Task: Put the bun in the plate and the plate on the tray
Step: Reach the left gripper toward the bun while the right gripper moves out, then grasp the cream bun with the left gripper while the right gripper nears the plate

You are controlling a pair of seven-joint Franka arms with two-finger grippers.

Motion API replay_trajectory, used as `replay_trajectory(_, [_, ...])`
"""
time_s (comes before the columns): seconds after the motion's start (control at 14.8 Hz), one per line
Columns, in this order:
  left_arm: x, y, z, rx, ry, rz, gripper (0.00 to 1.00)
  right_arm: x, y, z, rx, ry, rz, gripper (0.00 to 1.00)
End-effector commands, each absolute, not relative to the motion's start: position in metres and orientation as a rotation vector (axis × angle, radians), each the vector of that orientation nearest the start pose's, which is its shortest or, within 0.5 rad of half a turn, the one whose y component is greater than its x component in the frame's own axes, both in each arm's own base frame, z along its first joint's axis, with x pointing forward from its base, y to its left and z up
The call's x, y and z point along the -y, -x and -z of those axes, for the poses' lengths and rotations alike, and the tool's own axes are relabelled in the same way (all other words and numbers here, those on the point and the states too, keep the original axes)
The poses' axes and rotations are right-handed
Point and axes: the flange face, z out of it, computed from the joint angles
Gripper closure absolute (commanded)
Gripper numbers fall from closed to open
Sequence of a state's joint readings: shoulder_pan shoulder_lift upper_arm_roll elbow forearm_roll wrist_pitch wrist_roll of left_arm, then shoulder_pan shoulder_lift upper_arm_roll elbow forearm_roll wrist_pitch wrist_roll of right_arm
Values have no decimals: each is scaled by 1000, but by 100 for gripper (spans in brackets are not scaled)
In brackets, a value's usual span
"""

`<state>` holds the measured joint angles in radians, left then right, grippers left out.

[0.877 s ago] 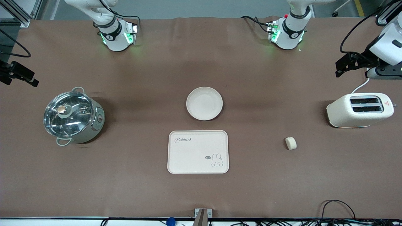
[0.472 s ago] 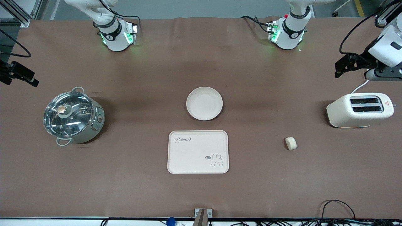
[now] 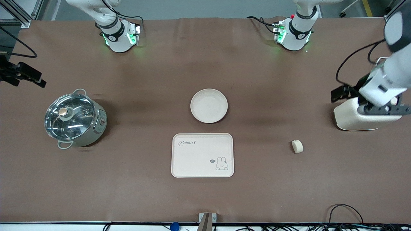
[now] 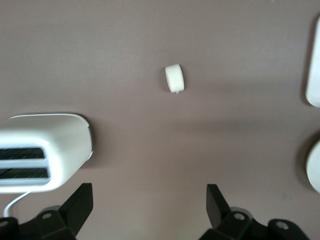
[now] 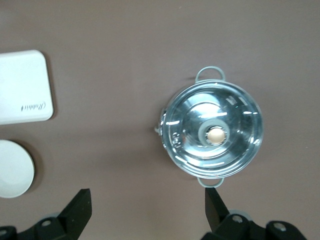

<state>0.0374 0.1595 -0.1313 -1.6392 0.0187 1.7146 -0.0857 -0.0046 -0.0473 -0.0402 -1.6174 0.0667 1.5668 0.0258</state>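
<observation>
The bun (image 3: 297, 146) lies on the brown table toward the left arm's end, nearer the front camera than the toaster; it also shows in the left wrist view (image 4: 174, 79). The plate (image 3: 209, 106) sits empty at mid-table. The tray (image 3: 202, 155) lies just nearer the camera than the plate, apart from it. My left gripper (image 4: 149, 200) is open and empty, up over the toaster's edge. My right gripper (image 5: 146, 200) is open and empty, up by the pot at the right arm's end.
A cream toaster (image 3: 348, 117) stands at the left arm's end, partly covered by the left arm (image 3: 383, 86). A steel pot with a glass lid (image 3: 74, 119) stands at the right arm's end. Cables lie along the table's front edge.
The left arm has swung down and now covers part of the toaster. The right gripper has shifted slightly inward over the table. Bun, plate and tray have not moved.
</observation>
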Motion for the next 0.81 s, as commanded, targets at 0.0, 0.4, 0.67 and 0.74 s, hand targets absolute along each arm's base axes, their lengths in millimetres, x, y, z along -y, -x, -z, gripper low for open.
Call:
replay_trajectory(0.0, [53, -626, -466, 75, 3142, -111, 0, -9, -534, -600, -69, 3053, -73, 0])
replay_trajectory(0.4, [61, -668, -352, 271, 3162, -68, 0, -69, -522, -528, -186, 3027, -230, 0])
replay_trajectory(0.67, [76, -679, -289, 361, 3170, -43, 0, -167, -493, -436, -343, 3022, -179, 0])
replay_trajectory(0.74, [80, -681, -269, 356, 3173, -44, 0, -195, -482, -419, -372, 3011, -128, 0])
